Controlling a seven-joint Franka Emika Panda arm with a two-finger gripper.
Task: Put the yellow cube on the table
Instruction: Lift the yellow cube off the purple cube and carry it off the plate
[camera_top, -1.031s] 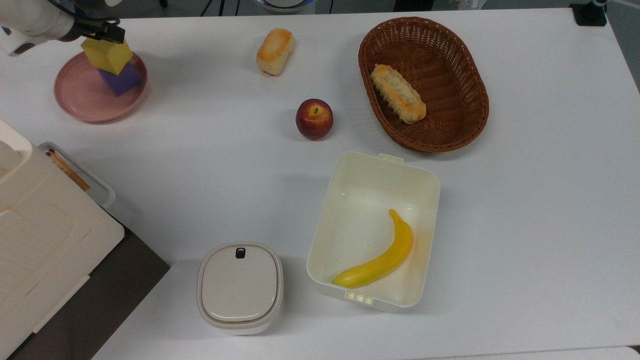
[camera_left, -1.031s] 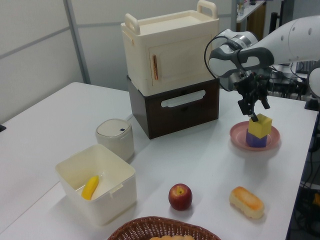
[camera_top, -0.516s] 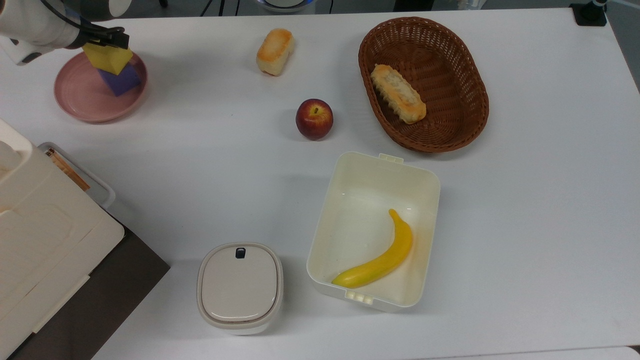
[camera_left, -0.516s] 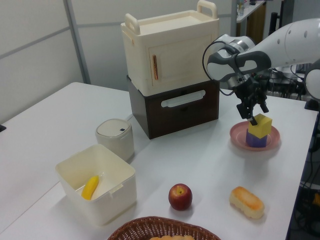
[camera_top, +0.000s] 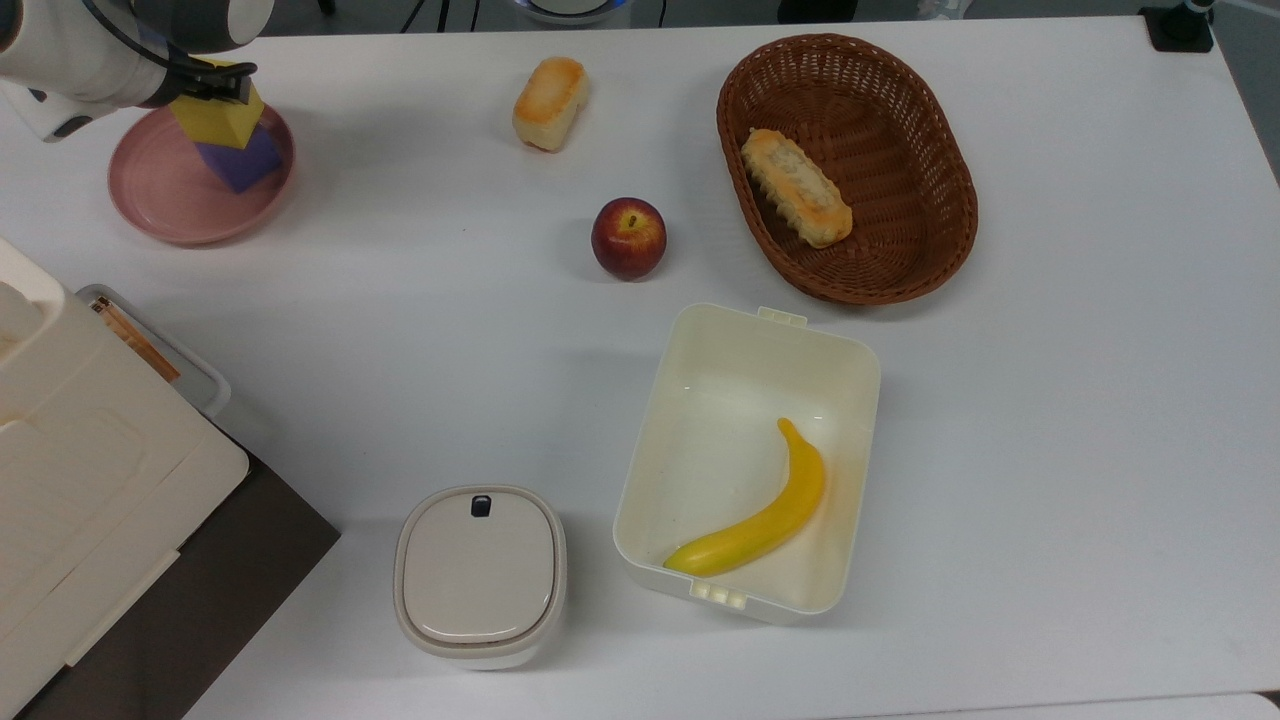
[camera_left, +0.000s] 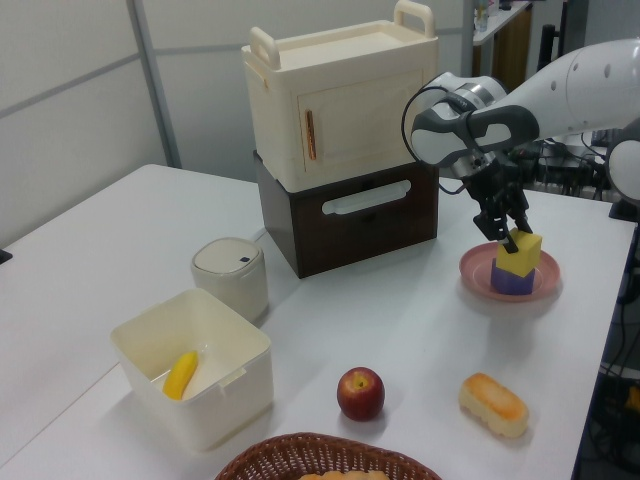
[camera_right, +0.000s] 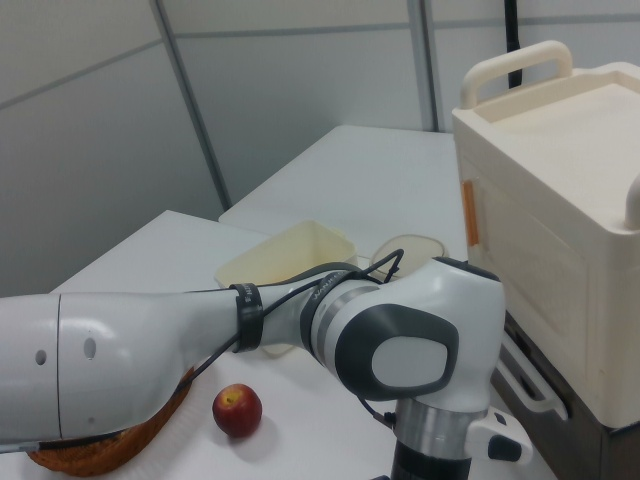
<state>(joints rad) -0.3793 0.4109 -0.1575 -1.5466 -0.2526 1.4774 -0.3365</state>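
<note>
Two stacked blocks are sitting on the pink plate (camera_top: 160, 190); the yellow cube (camera_left: 520, 250), topping the purple cube (camera_left: 510, 281), is being straddled by the gripper (camera_left: 514, 236), whose grip cannot be told.

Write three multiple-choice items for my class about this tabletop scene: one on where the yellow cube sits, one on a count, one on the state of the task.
1. Where is the yellow cube?
A. in the cream bin
B. on the purple cube on the pink plate
C. in the basket

2. How many bread rolls are in the top view?
A. one
B. two
C. four

3. Has the yellow cube reached the table?
A. yes, it lies by the apple
B. no, it is on the stack, with the gripper at it
C. yes, it lies by the banana

Answers: 1 B, the left view shows the stack on the plate. 2 B, one roll on the table, one in the basket. 3 B, nothing yellow lies on the bare tabletop.
</note>
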